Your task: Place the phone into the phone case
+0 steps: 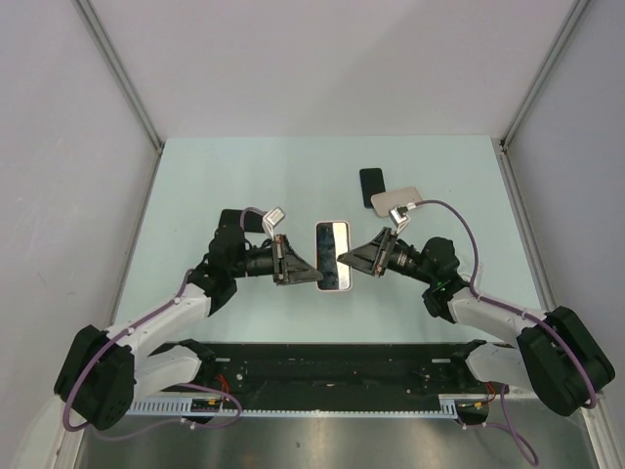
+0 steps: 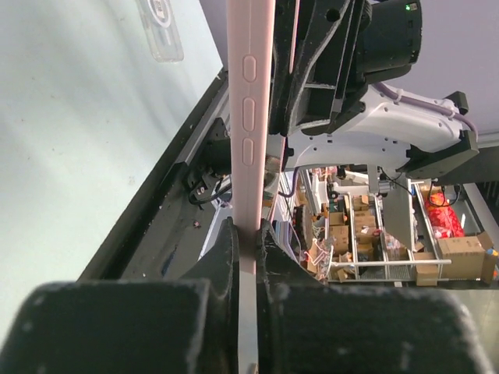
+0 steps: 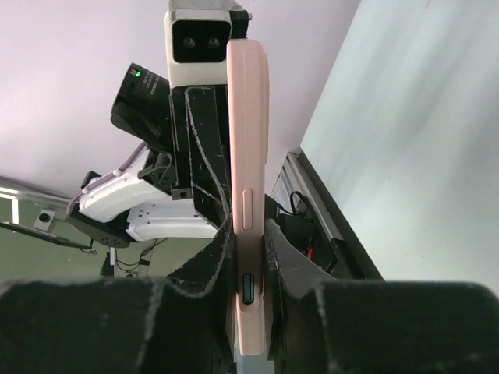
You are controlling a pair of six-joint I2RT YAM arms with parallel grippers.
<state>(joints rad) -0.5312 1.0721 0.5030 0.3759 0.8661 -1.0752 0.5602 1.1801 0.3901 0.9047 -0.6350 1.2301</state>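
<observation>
A pink phone case (image 1: 332, 256) with a glossy dark screen inside its rim is held flat above the table's middle, between both arms. My left gripper (image 1: 312, 277) is shut on its left edge, and my right gripper (image 1: 354, 260) is shut on its right edge. In the left wrist view the case (image 2: 249, 117) runs edge-on up from my shut gripper (image 2: 248, 234), side buttons showing. In the right wrist view the case (image 3: 248, 117) stands edge-on in my shut gripper (image 3: 248, 234), with a dark switch showing through a cutout.
A black phone-shaped slab (image 1: 371, 186) and a grey case (image 1: 395, 202) lie on the table behind the right gripper. A clear case (image 2: 160, 27) lies on the table in the left wrist view. The black rail (image 1: 332, 376) runs along the near edge.
</observation>
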